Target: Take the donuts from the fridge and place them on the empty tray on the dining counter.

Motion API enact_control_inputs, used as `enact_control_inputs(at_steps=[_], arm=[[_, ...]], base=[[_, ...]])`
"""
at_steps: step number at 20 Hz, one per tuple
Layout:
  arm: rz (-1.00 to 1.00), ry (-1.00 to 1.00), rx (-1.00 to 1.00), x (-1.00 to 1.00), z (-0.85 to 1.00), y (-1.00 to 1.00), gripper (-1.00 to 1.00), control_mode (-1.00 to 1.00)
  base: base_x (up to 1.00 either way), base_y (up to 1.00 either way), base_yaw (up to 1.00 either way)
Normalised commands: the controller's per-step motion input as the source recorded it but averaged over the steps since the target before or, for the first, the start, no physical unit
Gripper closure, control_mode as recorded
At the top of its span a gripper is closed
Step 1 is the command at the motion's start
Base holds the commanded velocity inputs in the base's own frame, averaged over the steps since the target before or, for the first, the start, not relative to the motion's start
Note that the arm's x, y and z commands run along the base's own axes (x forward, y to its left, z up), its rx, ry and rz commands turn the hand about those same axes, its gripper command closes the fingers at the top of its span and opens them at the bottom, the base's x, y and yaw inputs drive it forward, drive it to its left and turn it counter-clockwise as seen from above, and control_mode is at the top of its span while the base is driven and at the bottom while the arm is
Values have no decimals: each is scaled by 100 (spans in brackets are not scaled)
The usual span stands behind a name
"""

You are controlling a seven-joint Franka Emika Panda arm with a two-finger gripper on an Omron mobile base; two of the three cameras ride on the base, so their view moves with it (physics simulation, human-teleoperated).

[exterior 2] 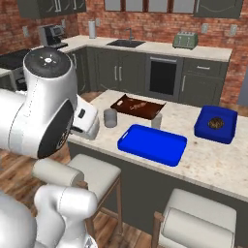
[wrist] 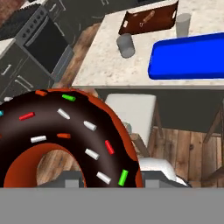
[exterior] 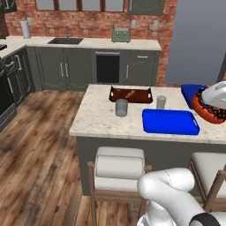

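Note:
A chocolate-iced donut (wrist: pixel 65 131) with coloured sprinkles looms large in the hand view, and my gripper (wrist: pixel 111 179) is shut on it. From the left base view the donut (exterior: pixel 206 109) hangs under the white hand at the right edge, on the near side of the dining counter (exterior: pixel 99 117). The bright blue tray (exterior: pixel 170 122) lies bare on the counter's front part, left of the donut, also seen as the tray (exterior 2: pixel 152 144) and the tray (wrist: pixel 192 57). A tall pale grey panel (exterior: pixel 198 39) stands at the back right; I cannot tell whether it is the fridge.
A brown tray (exterior: pixel 131 94), two grey cups (exterior: pixel 121 107) (exterior: pixel 161 102) and a darker blue tray (exterior 2: pixel 216 123) with something brown in it share the counter. White-cushioned stools (exterior: pixel 119 165) stand along its near side. Dark cabinets and a sink line the brick back wall.

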Motion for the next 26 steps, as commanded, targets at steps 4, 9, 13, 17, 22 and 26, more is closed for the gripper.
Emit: enact_control_inputs(at_steps=[4,9,13,17,22,26], arm=[[10,29,-1,100,-31,-16,100,-100],[10,0,-12,86,-63,-1,100,-100],[12,0,-11,64,-78,-11,100,-100],[11,13,-1,84,-35,-37,100,-100],[5,2,-3,67,-37,-38,100,-100],[1,5,-6,64,-47,-30,100,-100]], base=[[0,0,0],[0,0,0],[0,0,0],[0,0,0],[0,0,0],[0,0,0]])
